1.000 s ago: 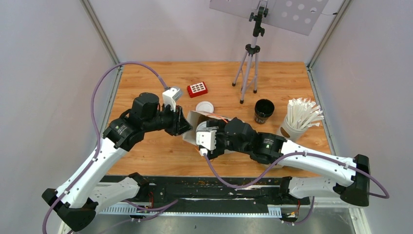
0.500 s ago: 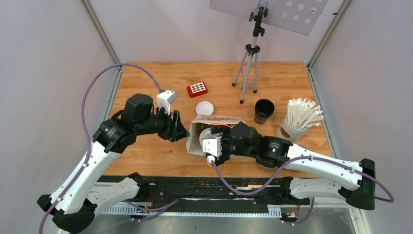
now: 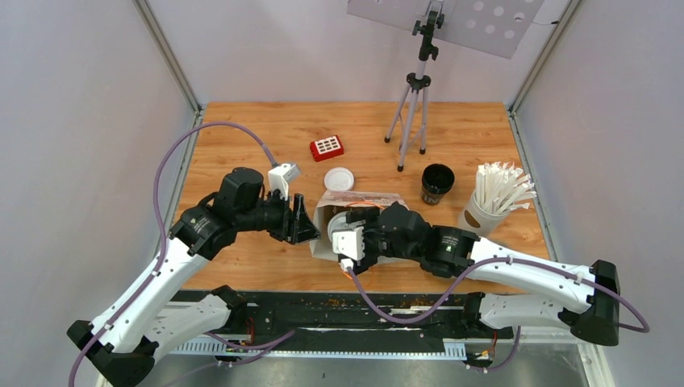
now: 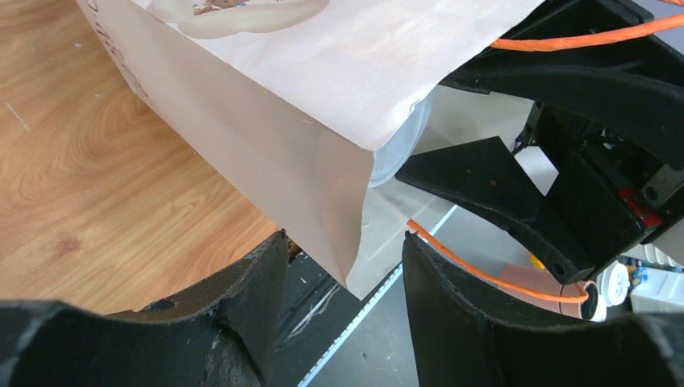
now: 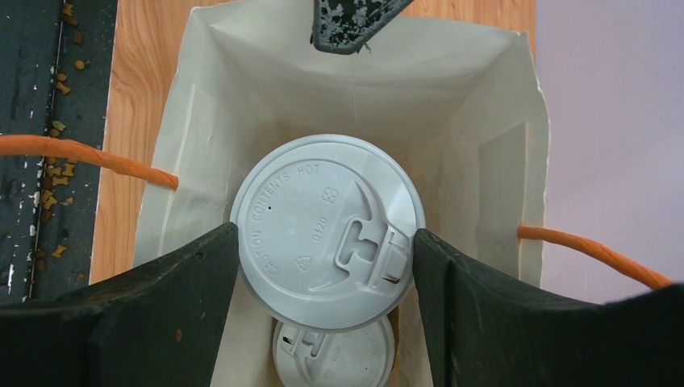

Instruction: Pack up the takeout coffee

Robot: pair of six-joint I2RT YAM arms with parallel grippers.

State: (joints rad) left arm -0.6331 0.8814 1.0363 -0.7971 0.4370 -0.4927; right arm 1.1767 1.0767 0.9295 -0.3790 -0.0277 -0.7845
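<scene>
Table point(image 3: 242, 129): two lidded cups point(image 5: 327, 218), one bag point(image 5: 500, 161)

Bright even light from above, soft faint shadows, wrist views' near foreground slightly soft

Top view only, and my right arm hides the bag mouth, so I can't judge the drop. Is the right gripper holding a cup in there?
Observer: Yes. The right gripper is closed on a lidded coffee cup inside the paper bag.
Operator: Anything else in the bag?
Observer: A second white lid shows beyond the held cup, farther in.
Operator: Has the left gripper got the bag?
Observer: No. It is open; the bag's corner sits between its fingers, unclamped.
</scene>
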